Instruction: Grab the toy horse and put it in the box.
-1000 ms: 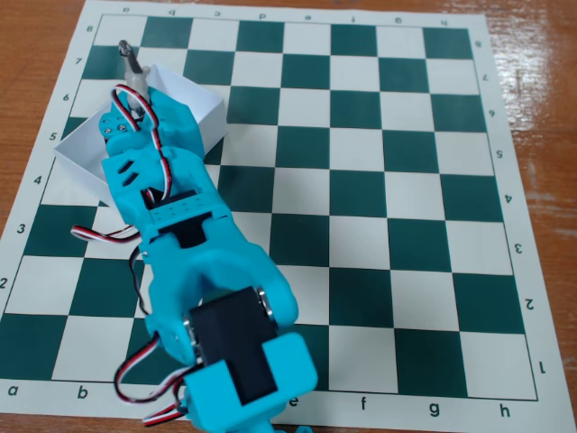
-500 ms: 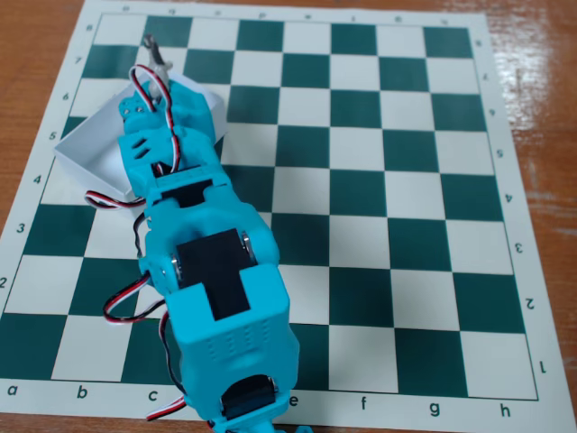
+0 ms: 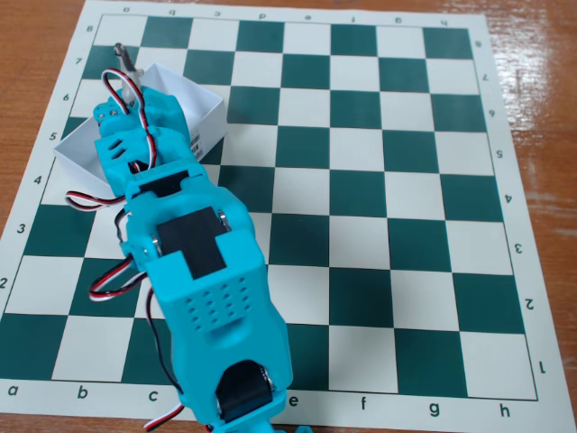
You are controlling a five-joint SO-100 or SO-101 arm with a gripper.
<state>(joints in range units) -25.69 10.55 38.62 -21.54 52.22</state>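
The white box (image 3: pixel 206 106) lies at the chessboard's upper left in the fixed view, and my turquoise arm covers most of it. My gripper (image 3: pixel 132 79) hangs over the box's far left rim; the wrist hides most of its fingers. A small grey-white figure with a dark tip, the toy horse (image 3: pixel 126 59), sticks out beyond the gripper tip over the board's seventh row. It has travelled with the gripper, so the jaws appear shut on it.
The green-and-white chessboard mat (image 3: pixel 388 207) lies on a brown wooden table (image 3: pixel 541 108). My arm's base stands at the bottom edge, with red, white and black cables (image 3: pixel 113 280) looping out to its left.
The gripper with the grey figure swung right, then back left to the box's far left rim. The arm's upper links have folded forward and lower over the board.
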